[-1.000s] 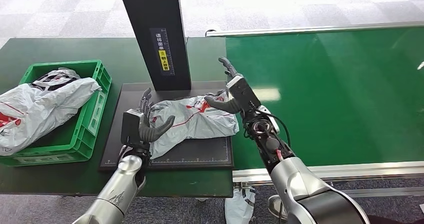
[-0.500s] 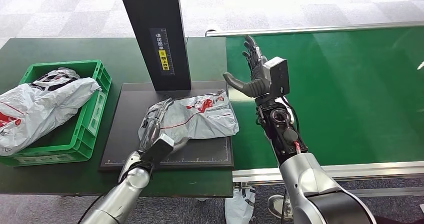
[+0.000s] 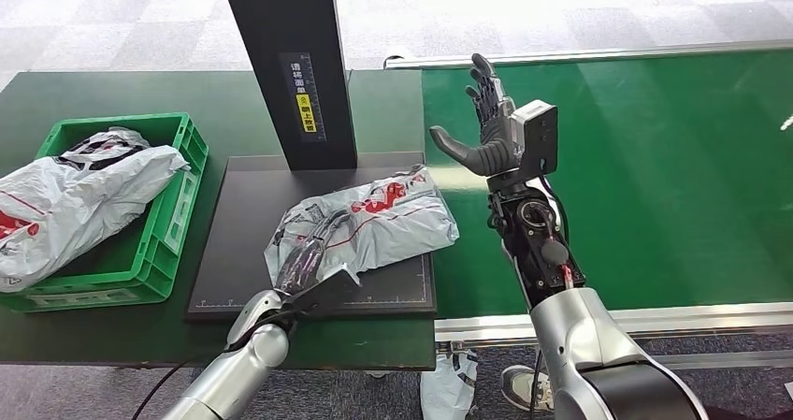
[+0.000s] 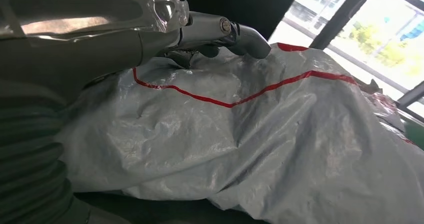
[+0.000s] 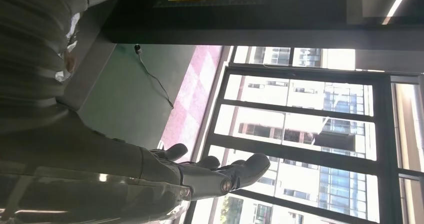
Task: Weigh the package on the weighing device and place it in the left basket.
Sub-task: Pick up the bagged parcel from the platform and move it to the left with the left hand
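The package [image 3: 374, 222], a grey plastic bag with red lines, lies on the black weighing platform [image 3: 238, 224]. My left hand [image 3: 313, 263] reaches in from the near edge. Its fingers [image 4: 220, 30] lie stretched out on the package's near left end, touching the plastic [image 4: 260, 134] without closing round it. My right hand [image 3: 491, 132] is raised above the belt's edge, to the right of the package and apart from it, with fingers [image 5: 220, 176] spread and nothing in them. The green basket [image 3: 180, 216] stands left of the platform.
White and grey bags [image 3: 75, 200] fill the basket and spill over its left rim. The scale's black post [image 3: 290, 65] with a yellow label rises behind the package. The green conveyor belt [image 3: 636, 177] runs along the right.
My right hand rose, still open, above the belt's edge. My left hand turned and dropped to the platform's near edge, laying its fingers on the package, which shifted slightly right.
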Robot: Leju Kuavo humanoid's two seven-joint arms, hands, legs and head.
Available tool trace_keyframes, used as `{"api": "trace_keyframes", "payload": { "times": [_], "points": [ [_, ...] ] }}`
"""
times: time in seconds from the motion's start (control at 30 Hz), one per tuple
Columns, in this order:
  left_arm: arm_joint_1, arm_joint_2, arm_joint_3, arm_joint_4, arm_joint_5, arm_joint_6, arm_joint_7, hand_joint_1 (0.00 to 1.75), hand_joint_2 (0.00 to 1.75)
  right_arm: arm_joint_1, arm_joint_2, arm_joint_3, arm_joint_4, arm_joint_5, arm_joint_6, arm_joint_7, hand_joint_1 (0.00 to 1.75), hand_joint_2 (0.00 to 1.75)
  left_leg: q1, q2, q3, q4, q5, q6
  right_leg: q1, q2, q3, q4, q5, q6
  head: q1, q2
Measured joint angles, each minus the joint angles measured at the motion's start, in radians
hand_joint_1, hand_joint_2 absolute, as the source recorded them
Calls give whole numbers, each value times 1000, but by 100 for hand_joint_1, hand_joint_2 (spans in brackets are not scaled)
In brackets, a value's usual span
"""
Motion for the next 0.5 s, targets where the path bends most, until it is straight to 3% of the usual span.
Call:
{"api": "trace_keyframes", "payload": {
  "times": [0.07,0.1,0.2,0.23,0.3,0.5],
  "points": [
    [-9,-4,13,12,1,12,20,1,175,10,-4,0,-14,3,-1,5,0,175,0,0,0,0,0,0,0,0,0,0,0,0,0,0],
    [-12,-5,19,17,1,16,28,21,175,14,-6,0,-20,5,-1,7,0,175,0,0,0,0,0,0,0,0,0,0,0,0,0,0],
    [-19,-9,34,28,0,18,46,141,175,23,-10,0,-35,10,-2,17,0,175,0,0,0,0,0,0,0,0,0,0,0,0,0,0],
    [-20,-10,39,30,-1,17,48,164,175,24,-11,0,-38,12,-2,19,0,175,0,0,0,0,0,0,0,0,0,0,0,0,0,0],
    [-22,-13,46,35,-1,14,50,173,175,27,-13,0,-43,16,-2,22,0,175,0,0,0,0,0,0,0,0,0,0,0,0,0,0],
    [-28,-15,55,40,-1,12,49,175,175,34,-19,0,-56,20,-2,26,0,175,0,0,0,0,0,0,0,0,0,0,0,0,0,0]
  ]
}}
